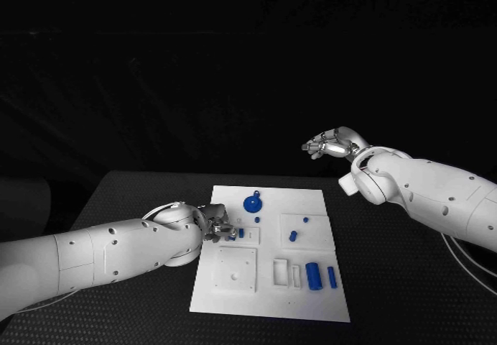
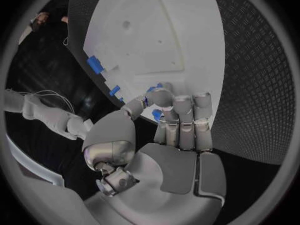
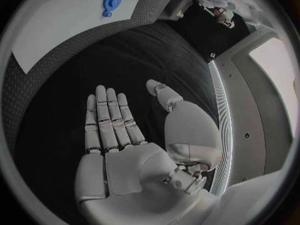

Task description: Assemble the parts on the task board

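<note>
One hand is at work over the white task board point(image 1: 271, 253): the left hand point(image 1: 217, 223) has its fingers point(image 2: 184, 110) curled down onto the board's left part, their tips touching a small blue peg point(image 1: 241, 233), though I cannot tell whether they grip it. The right hand point(image 1: 333, 144) hangs beyond the board's far right corner, fingers point(image 3: 109, 117) partly curled, close together and holding nothing. Just past the left fingertips lies a round blue part point(image 1: 253, 204); two blue cylinders point(image 1: 313, 276) lie well apart from them, near the board's right front.
</note>
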You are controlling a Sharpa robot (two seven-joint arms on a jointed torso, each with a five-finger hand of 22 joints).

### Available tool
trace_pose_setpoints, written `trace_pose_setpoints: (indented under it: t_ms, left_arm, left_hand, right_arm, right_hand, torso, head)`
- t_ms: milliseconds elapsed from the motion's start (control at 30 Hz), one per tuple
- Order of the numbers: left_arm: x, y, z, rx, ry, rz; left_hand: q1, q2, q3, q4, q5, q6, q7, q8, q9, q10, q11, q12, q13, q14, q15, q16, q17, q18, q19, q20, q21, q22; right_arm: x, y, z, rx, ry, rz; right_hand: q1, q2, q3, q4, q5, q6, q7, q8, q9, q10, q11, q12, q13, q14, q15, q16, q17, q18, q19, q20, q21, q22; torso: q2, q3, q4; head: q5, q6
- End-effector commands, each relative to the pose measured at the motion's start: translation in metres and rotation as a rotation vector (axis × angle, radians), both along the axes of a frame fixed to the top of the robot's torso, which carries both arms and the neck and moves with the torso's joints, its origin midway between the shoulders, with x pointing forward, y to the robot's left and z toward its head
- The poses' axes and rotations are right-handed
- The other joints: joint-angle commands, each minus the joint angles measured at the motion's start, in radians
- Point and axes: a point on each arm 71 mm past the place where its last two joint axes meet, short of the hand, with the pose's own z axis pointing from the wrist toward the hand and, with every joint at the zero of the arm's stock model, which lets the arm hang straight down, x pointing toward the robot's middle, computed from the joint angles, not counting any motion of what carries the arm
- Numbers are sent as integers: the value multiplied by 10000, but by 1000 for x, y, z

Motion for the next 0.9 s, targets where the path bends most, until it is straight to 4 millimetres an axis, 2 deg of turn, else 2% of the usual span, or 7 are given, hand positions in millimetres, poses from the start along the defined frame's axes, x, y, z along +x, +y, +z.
trace_pose_setpoints:
  t_ms: [33,233,400,567,733,800,900]
  left_arm:
    - [-2,1,-4,34,323,-24]
    - [-1,4,-4,88,310,58]
    - [1,5,2,73,277,69]
    - [5,5,9,194,411,-8]
    - [6,5,12,275,432,21]
    - [7,6,12,323,420,59]
    - [8,7,12,434,473,43]
  left_hand:
    - [-33,109,97,-111,587,1392,-921,51,14,-124,-157,64,19,75,16,69,15,154,33,-583,65,204]
    - [-70,165,97,-105,579,1387,-924,60,15,-140,-160,88,29,78,11,74,14,156,33,-582,74,201]
    - [-80,177,106,-113,571,1389,-927,68,16,-145,-164,101,35,83,7,78,14,159,33,-583,79,201]
    - [-79,164,117,-120,552,1393,-932,76,18,-148,-168,117,41,90,2,82,14,163,36,-586,86,200]
    - [-77,163,131,-109,505,1386,-933,81,17,-158,-171,132,45,93,-2,82,11,167,38,-587,91,197]
    - [-79,169,136,-99,478,1382,-933,84,16,-164,-170,138,46,93,-4,81,8,168,40,-587,95,196]
    - [-82,179,140,-91,460,1380,-933,86,16,-168,-170,143,46,94,-5,81,7,168,41,-587,97,195]
  right_arm:
    - [0,1,0,9,33,124]
    - [0,1,0,7,33,117]
    - [-1,1,0,10,34,132]
    - [0,2,0,10,36,130]
    - [0,1,0,7,40,123]
    - [0,1,0,8,42,129]
    - [0,1,0,7,53,135]
  right_hand:
    - [-15,56,-44,8,57,-58,189,46,-16,85,16,-51,-11,15,40,-61,12,76,1,53,-43,19]
    - [-14,55,-44,9,84,-57,189,48,-19,86,15,-52,-11,16,41,-64,15,77,1,55,-49,25]
    - [-15,58,-44,12,109,-56,189,50,-21,88,15,-53,-11,18,41,-67,18,78,3,57,-53,30]
    - [-18,60,-45,15,134,-55,188,51,-24,90,15,-54,-11,19,41,-70,20,79,5,59,-58,36]
    - [-17,60,-45,16,155,-55,188,53,-27,91,15,-55,-10,20,40,-72,23,80,6,59,-62,40]
    - [-17,60,-45,16,165,-55,188,54,-27,91,15,-56,-10,20,40,-73,23,81,6,60,-63,42]
    - [-16,62,-44,17,178,-54,188,55,-29,92,15,-56,-10,21,40,-75,25,82,7,60,-66,45]
  torso:
    - [-2,-2,9]
    - [-2,-16,9]
    - [-11,1,23]
    - [0,-12,9]
    - [-6,-4,10]
    - [-3,-2,13]
    - [0,-9,10]
  head:
    - [11,-6]
    - [14,33]
    - [30,37]
    - [22,15]
    - [42,15]
    - [34,54]
    - [27,22]
